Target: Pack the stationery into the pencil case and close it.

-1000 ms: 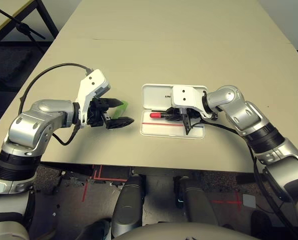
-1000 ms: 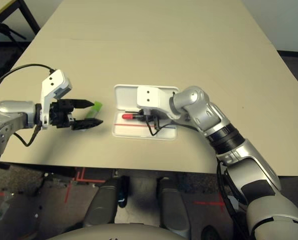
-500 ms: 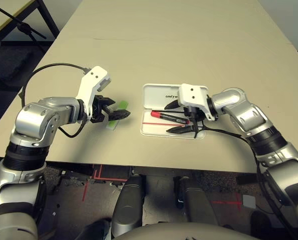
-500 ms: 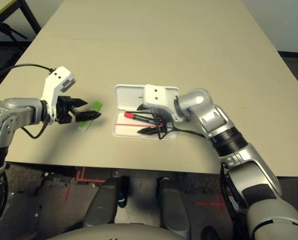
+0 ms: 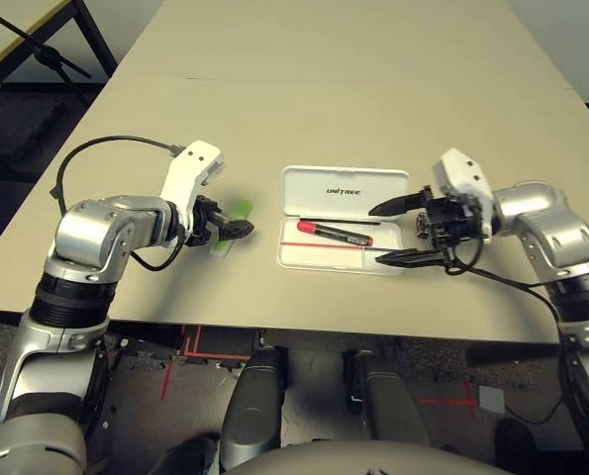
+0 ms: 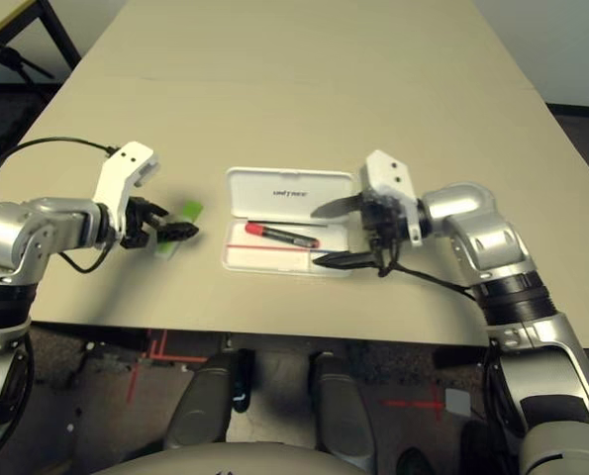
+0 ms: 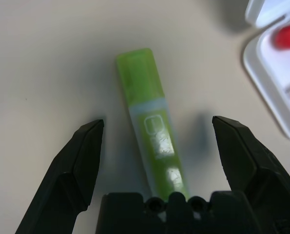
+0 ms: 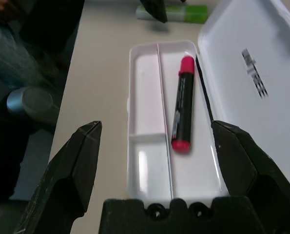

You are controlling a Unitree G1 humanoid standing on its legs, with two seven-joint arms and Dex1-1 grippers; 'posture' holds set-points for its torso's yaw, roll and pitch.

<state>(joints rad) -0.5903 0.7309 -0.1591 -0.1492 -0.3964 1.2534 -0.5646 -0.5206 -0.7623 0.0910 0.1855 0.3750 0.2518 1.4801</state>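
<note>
White pencil case [image 5: 342, 188] lay open holding red marker [image 5: 334, 233], right gripper [image 5: 395, 234] spread wide at its three o'clock, left gripper [image 7: 157, 141] wide astride green stick [image 7: 152, 139].

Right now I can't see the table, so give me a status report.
Both grippers open, holding nothing. Left gripper straddles green highlighter lying on table. Red marker inside open pencil case; right gripper alongside. Nothing blocking.

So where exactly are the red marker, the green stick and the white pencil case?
red marker [image 8: 184, 103]: right wrist view, on its black barrel.
green stick [image 7: 152, 132]: left wrist view, on its middle.
pencil case [image 5: 344, 185]: left eye view, on the open lid's lettering.
</note>
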